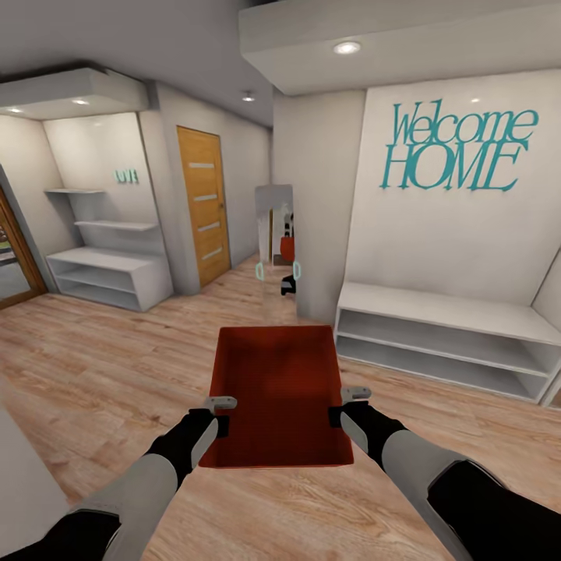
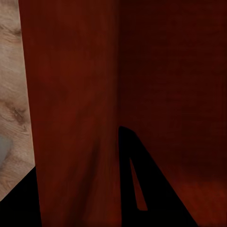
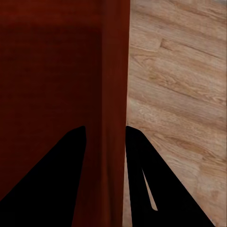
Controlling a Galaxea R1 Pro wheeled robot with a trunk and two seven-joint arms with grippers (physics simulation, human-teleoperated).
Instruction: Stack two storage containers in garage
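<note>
- Container (image 1: 274, 393), red-orange and lidless, hangs above the wood-plank floor (image 1: 101, 366), carried between the two arms with its open top facing up and nothing showing inside it.
- Left gripper (image 1: 220, 414) is clamped on the container's left wall near the corner closest to the robot; in the left wrist view one dark finger (image 2: 142, 189) lies inside the box against that wall (image 2: 75, 113), the other outside it.
- Right gripper (image 1: 345, 405) is clamped on the container's right wall at the matching spot; in the right wrist view the two dark fingers (image 3: 56, 175) sit on either side of the thin red wall (image 3: 111, 94), with plank flooring (image 3: 179, 94) on the outer side.
- Both grips are closed on the container, one per side wall, and the box sits level between them.
- Beyond the container's far edge stands a white wall corner with a narrow mirror (image 1: 274, 230), in which a small red shape shows.
- To the right of the container, against the wall, is a low white shelf bench (image 1: 452, 339), and above it teal lettering (image 1: 456, 148) reading "Welcome HOME".
- To the left of the container and farther back is a wooden door (image 1: 204, 204) with pale horizontal strips, and farther left a white shelving unit (image 1: 109, 273) in an alcove.
- Open plank floor lies between the container and the mirror corner.
</note>
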